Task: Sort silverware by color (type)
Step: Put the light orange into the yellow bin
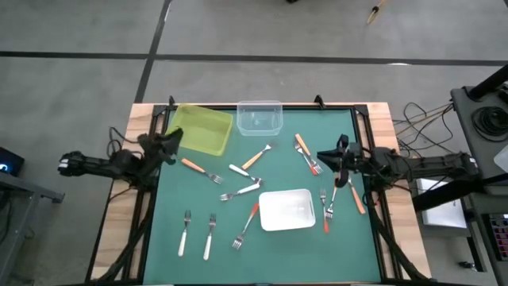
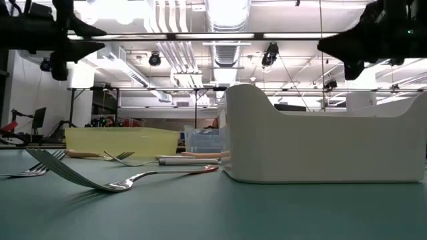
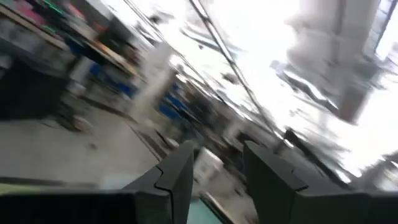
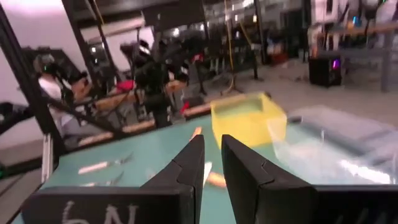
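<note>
While both arms hover raised at table edges, left claw (image 3: 214, 177) half-open, right claw (image 4: 212, 165) narrow, both empty.

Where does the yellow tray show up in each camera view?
High view: yellow tray at the mat's far left corner, beside the clear tray.
Low view: in the background at left, behind the forks.
Left wrist view: not identifiable.
Right wrist view: right of centre, past the fingers.
Shared landmark: the clear tray, next to it in the low and right wrist views too.
</note>
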Robot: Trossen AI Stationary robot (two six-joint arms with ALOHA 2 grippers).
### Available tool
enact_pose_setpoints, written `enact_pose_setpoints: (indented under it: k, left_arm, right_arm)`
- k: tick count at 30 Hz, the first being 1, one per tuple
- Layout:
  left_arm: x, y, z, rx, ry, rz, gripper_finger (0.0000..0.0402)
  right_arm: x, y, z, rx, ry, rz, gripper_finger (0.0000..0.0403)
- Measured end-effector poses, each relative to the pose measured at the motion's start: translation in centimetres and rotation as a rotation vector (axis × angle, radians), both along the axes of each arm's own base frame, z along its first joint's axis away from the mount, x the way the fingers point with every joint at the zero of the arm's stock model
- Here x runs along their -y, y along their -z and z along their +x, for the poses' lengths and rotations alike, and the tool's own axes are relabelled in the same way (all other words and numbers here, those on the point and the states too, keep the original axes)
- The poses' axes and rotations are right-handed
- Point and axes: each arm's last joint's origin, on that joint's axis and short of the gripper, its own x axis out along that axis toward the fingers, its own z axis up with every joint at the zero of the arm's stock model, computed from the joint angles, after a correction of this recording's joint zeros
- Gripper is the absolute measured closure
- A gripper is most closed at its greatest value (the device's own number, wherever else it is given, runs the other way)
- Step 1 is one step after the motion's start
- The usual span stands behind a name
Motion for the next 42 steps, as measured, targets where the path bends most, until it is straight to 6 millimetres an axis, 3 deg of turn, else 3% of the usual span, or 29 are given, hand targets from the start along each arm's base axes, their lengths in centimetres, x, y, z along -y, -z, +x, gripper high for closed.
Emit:
enact_pose_setpoints:
  k: [3,13,22,26,32,36,42]
  left_arm:
    - [-0.1,-0.6,-0.2,-0.042,-0.054,0.064,0.0279]
    - [0.4,-4.9,0.8,-0.112,0.057,0.274,0.0279]
    - [0.5,-8.4,2.9,-0.378,-0.112,0.410,0.0279]
    - [0.5,-9.8,3.9,-0.446,-0.176,0.387,0.0279]
    - [0.7,-11.7,5.8,-0.679,-0.189,0.493,0.0279]
    - [0.8,-11.6,6.8,-0.854,-0.144,0.521,0.0279]
    - [0.9,-8.8,7.6,-1.040,-0.099,0.578,0.0279]
  right_arm:
    - [0.0,-0.2,0.7,0.031,0.011,-0.047,0.0355]
    - [0.5,-0.4,1.1,0.080,0.181,0.005,0.0355]
    - [0.5,-0.6,1.1,0.090,0.179,0.055,0.0355]
    - [0.5,-1.9,1.7,0.077,0.179,0.066,0.0355]
    - [0.6,-4.7,3.4,-0.042,0.183,0.068,0.0355]
    - [0.6,-7.0,4.3,-0.133,0.196,0.174,0.0355]
    - [0.6,-8.7,4.9,-0.321,0.286,0.459,0.0355]
